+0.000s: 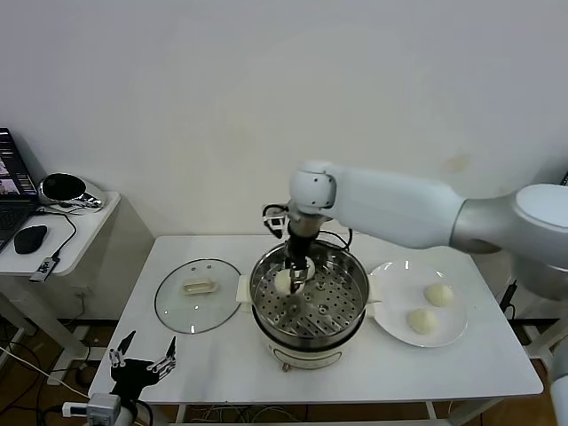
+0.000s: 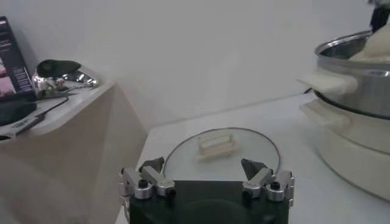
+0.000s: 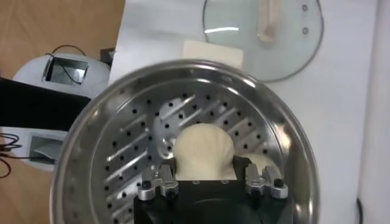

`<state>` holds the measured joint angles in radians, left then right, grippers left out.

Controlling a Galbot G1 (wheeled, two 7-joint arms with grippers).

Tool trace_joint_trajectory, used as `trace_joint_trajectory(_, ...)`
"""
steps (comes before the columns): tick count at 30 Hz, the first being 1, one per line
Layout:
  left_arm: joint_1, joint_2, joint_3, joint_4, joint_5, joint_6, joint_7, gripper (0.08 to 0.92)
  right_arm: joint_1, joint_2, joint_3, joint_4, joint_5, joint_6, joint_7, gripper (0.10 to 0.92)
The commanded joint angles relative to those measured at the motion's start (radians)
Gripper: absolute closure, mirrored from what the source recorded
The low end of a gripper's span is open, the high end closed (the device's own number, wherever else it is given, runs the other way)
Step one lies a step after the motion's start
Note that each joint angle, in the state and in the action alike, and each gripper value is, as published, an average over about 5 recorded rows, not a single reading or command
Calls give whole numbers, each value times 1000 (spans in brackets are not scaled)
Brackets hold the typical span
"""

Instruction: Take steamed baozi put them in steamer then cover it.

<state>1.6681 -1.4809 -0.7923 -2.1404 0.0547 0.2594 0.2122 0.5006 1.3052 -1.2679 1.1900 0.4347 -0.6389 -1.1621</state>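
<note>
The steamer (image 1: 350, 306) is a shiny steel pot with a perforated tray (image 3: 131, 152), standing mid-table. My right gripper (image 1: 296, 277) reaches down into it from above and is shut on a pale steamed baozi (image 3: 203, 146), held low over the tray. A second pale bun (image 3: 261, 161) peeks out beside one finger. Two more baozi (image 1: 438, 294) (image 1: 422, 320) lie on the white plate (image 1: 390, 277) to the right. The glass cover (image 1: 182, 311) with its cream handle (image 2: 214, 146) lies flat to the left of the pot. My left gripper (image 1: 142, 359) hangs open and empty at the table's front left corner.
A side table (image 1: 80, 232) at far left carries a laptop (image 1: 9, 186), a mouse (image 1: 30, 238) and a shiny round object (image 1: 64, 188). A black cord (image 1: 275, 213) runs behind the pot. The table's front edge lies close by my left gripper.
</note>
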Motion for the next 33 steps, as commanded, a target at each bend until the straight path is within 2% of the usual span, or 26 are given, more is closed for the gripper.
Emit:
trace_joint_trajectory(1,-1,-3,-1,-5,-2,1,1,177,-51,78,6,-46,-29,-12,20,448)
trace_joint_trajectory(11,-3,-8,9,-8,-2,4,3,177,-72,90,13,-64,-53,-9,28,438)
trace_joint_trajectory(14,-4,-6,8,-7,-3,4,4,177,-70,81,20,-53,-49,-10,29,385)
trace_joint_trajectory(19,-5,-6,8,-7,-3,5,4,177,-57,34,54,-14,-53,-2,17,248)
trace_joint_trajectory(22,-3,-10,7,-11,-2,5,4,177,-30,-31,81,28,-66,13,-3,210)
trace_joint_trajectory(33,5,-8,10,-19,-1,11,10,177,96,-390,199,178,-168,121,-119,203)
